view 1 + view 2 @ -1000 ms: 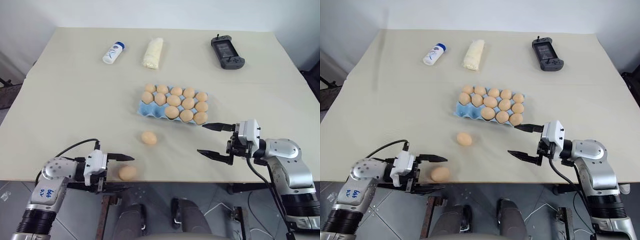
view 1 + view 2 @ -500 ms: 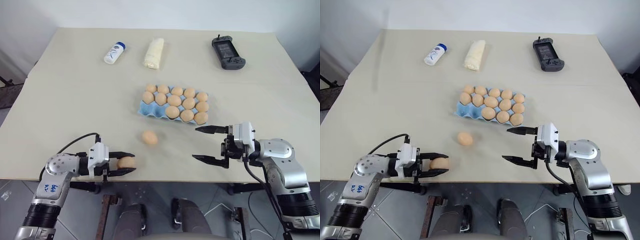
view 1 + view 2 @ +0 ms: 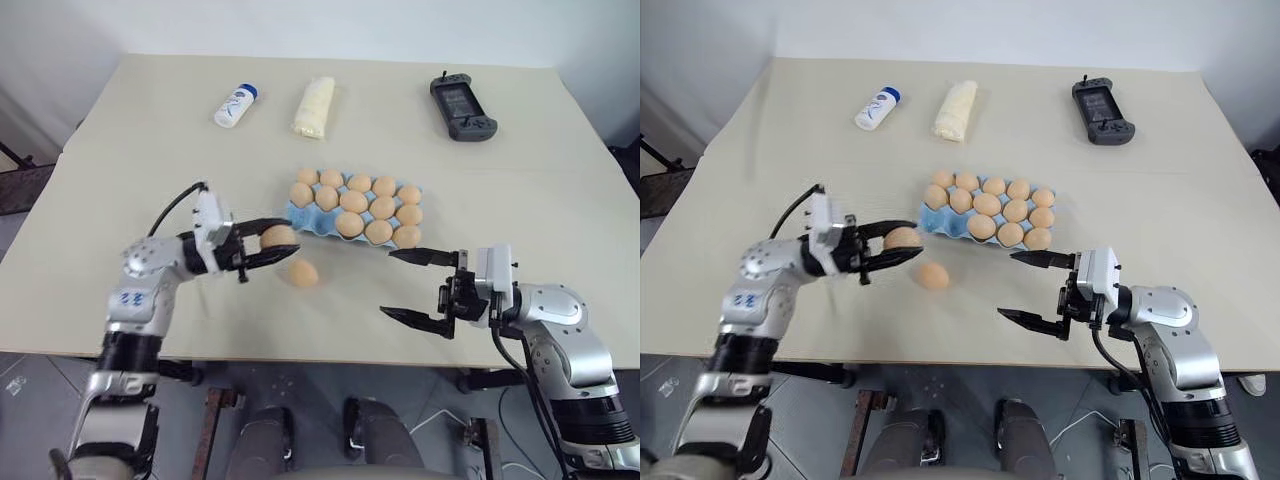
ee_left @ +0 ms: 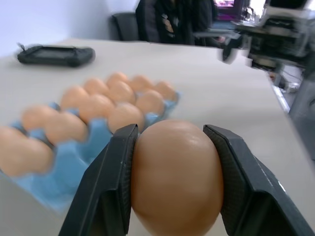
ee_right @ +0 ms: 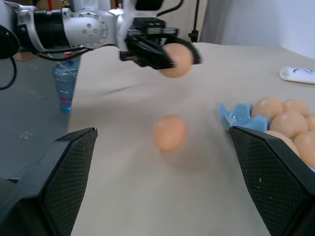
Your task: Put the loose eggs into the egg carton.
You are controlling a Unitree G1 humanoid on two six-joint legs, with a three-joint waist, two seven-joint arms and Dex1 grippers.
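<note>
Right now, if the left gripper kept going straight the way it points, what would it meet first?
Probably the egg carton: the left gripper, shut on an egg, points at its near-left corner, though depth is uncertain.

Head stereo pair looking down over table (image 3: pixel 120 150), wrist cameras level, close, sharing egg carton (image 4: pixel 74 162)

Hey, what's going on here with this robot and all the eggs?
The robot is filling the egg carton with loose eggs. Its left gripper is shut on an egg, held above the table just beside the carton's near left corner. A second loose egg lies on the table in front of the carton. The right gripper hangs open and empty to the right of that egg. Most of the carton's cups already hold eggs.
</note>
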